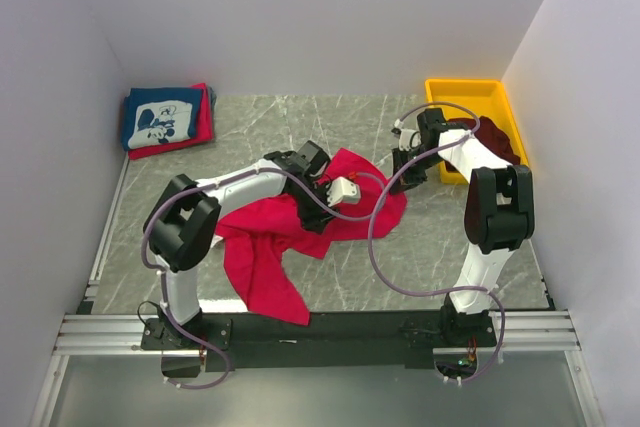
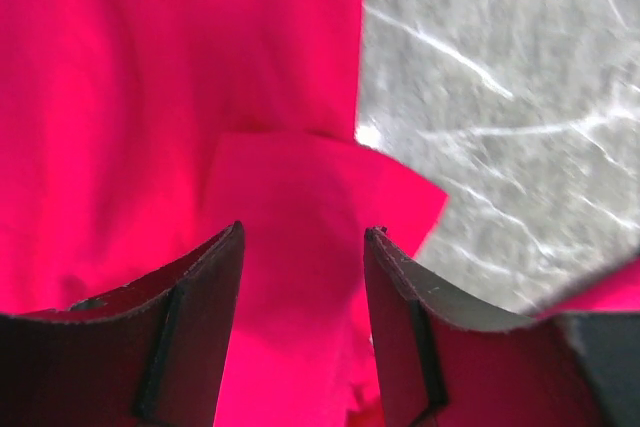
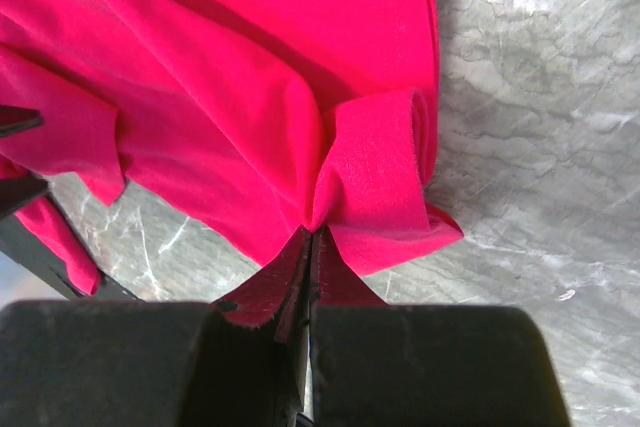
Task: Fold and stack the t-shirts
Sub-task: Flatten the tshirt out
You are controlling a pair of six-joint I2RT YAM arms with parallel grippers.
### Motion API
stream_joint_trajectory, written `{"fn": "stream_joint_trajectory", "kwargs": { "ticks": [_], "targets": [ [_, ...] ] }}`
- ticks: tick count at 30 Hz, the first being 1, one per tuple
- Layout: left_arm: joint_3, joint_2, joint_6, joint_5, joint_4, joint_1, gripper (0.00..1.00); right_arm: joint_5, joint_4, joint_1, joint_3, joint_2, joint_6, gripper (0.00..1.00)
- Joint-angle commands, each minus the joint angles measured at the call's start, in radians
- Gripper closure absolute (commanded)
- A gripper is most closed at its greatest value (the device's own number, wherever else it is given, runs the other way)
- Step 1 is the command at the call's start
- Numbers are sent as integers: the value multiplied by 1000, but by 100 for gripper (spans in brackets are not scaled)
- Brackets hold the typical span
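Observation:
A bright red t-shirt lies crumpled across the middle of the table. My left gripper hovers low over its upper part. In the left wrist view the left gripper is open, with red cloth lying flat below and nothing pinched. My right gripper is at the shirt's right edge. The right wrist view shows the right gripper shut on a bunched fold of the red t-shirt. A folded navy t-shirt with a white graphic rests on a folded red one at the back left. A dark maroon t-shirt lies in the bin.
A yellow bin stands at the back right by the white side wall, partly behind my right arm. Grey marbled table shows between the stack and the bin. Cables loop from both arms over the red shirt.

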Motion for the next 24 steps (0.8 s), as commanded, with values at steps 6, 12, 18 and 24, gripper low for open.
{"fn": "stream_joint_trajectory", "kwargs": {
  "ticks": [6,12,18,24],
  "targets": [
    [107,45,15,-21,107,-32,48,-10,17,-5,-15,-14,21,100],
    [163,127,40,-9,72,-32,56,-2,10,-5,-12,-19,18,100],
    [140,143,55,-3,55,-32,53,1,16,-5,-26,-20,14,100],
    [100,124,78,-1,58,-35,62,9,17,-7,-35,-22,11,100]
  ]
}}
